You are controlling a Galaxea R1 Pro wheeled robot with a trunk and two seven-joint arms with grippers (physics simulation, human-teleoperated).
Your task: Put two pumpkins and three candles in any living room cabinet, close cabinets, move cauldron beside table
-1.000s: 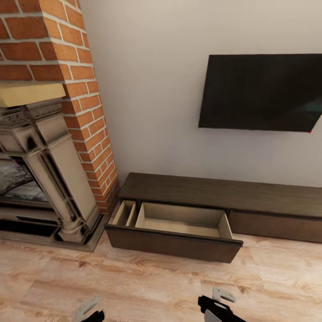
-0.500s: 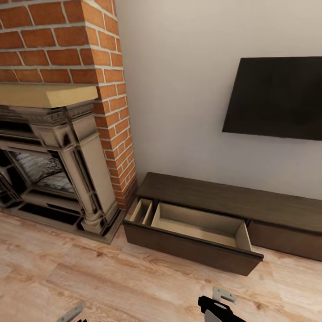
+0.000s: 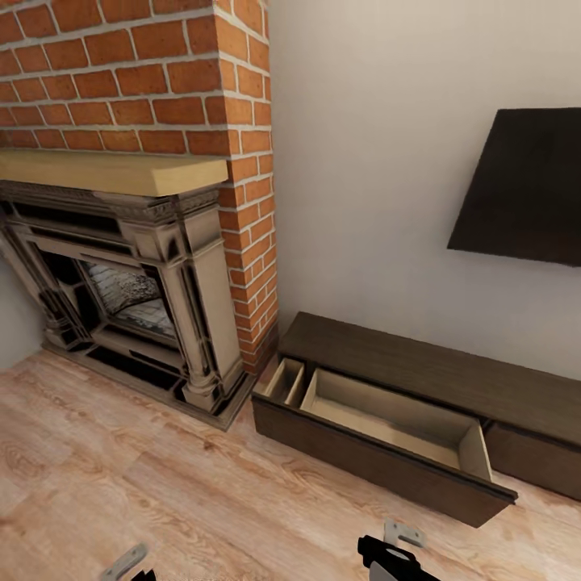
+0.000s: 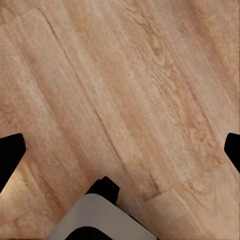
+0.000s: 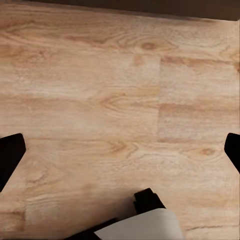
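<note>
The cabinet sits at four o'clock in the head view, its drawer pulled out and bare inside. Both grippers, left and right, hang spread wide and hold nothing over the floor. I judge this a fetching step: next, find a pumpkin or candle.

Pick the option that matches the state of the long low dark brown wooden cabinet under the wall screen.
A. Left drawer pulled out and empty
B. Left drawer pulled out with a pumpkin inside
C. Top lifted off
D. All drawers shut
A: in the head view the left drawer of the long low dark brown wooden cabinet stands pulled out over the floor, its tan compartments bare.
</note>
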